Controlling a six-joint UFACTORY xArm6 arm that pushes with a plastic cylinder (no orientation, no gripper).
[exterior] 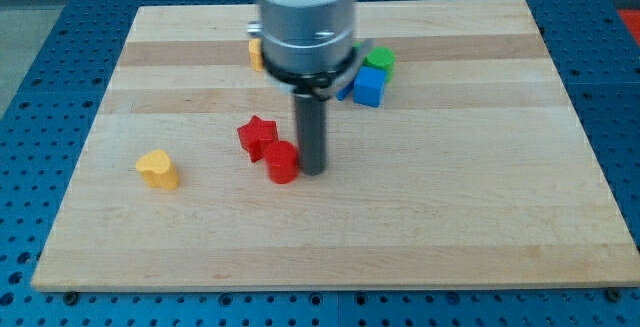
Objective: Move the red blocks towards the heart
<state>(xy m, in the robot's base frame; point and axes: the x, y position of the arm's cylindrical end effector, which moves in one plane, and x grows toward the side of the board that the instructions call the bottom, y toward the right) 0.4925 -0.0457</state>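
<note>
A red star block [257, 135] lies left of the board's middle. A red round block [283, 162] sits touching it at its lower right. A yellow heart block [158, 169] lies apart, further toward the view's left. My tip [312, 171] stands right against the red round block's right side.
A blue cube [369, 87] and a green round block [379, 61] sit near the view's top, right of the arm. A yellow block [256, 53] peeks out at the arm's left, and a blue piece [344, 91] shows below the arm body. The wooden board [480, 197] ends at blue pegboard.
</note>
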